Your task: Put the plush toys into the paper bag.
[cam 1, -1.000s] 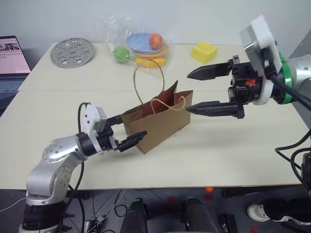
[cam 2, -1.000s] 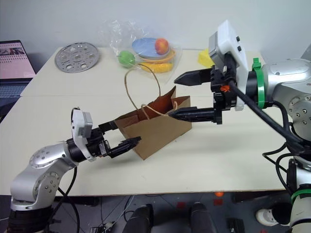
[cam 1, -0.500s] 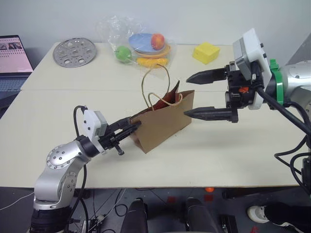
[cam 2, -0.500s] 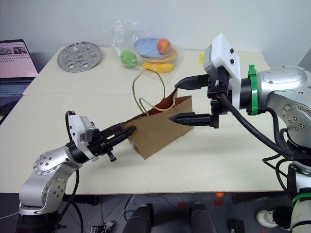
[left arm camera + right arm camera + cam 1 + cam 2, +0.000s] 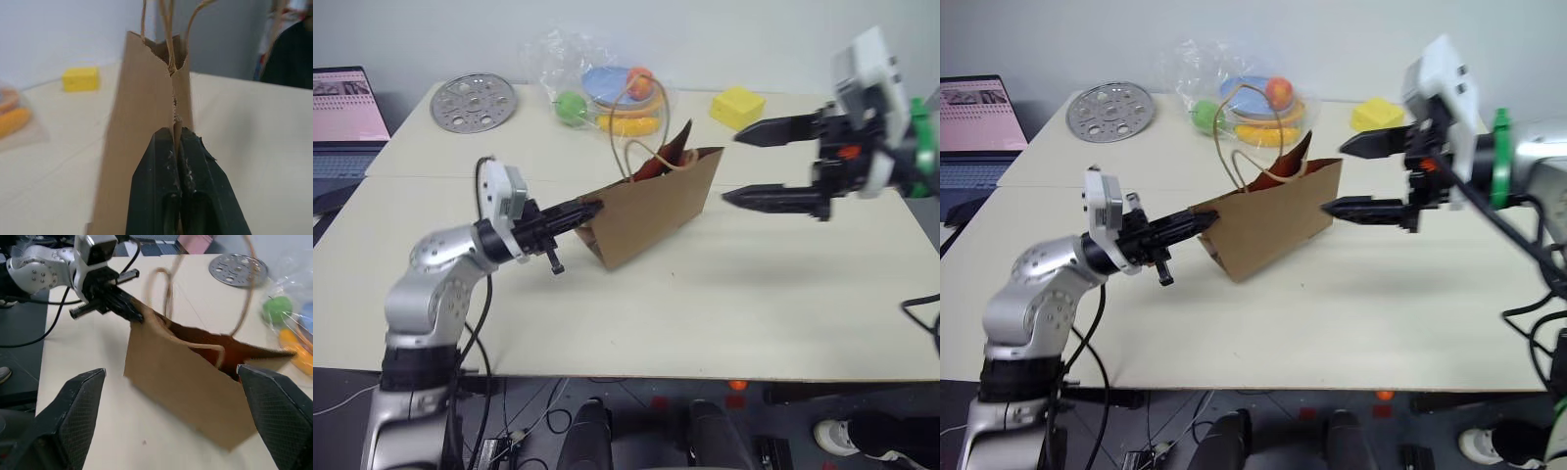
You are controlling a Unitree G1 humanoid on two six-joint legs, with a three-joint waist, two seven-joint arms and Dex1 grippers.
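The brown paper bag (image 5: 651, 213) stands tilted in the middle of the table, its two looped handles (image 5: 628, 117) sticking up. My left gripper (image 5: 587, 209) is shut on the bag's near-left folded edge; in the left wrist view the black fingers (image 5: 161, 161) pinch the paper seam. My right gripper (image 5: 731, 170) hovers open just right of the bag, one finger above the other, clear of the paper. The right wrist view looks between the open fingers (image 5: 78, 401) at the bag's mouth (image 5: 220, 350). The inside looks reddish-brown. The plush toys are hidden from me.
At the table's far edge lie a clear plastic bag with glossy fruit and a plate (image 5: 607, 93), a perforated metal disc (image 5: 473, 102) and a yellow foam block (image 5: 737, 106). A laptop (image 5: 347, 106) sits at the far left. Bare tabletop (image 5: 724, 313) stretches in front of the bag.
My left gripper closed on the bag's edge and rose, tipping the bag up. My right gripper drew back to the right, away from the bag's rim.
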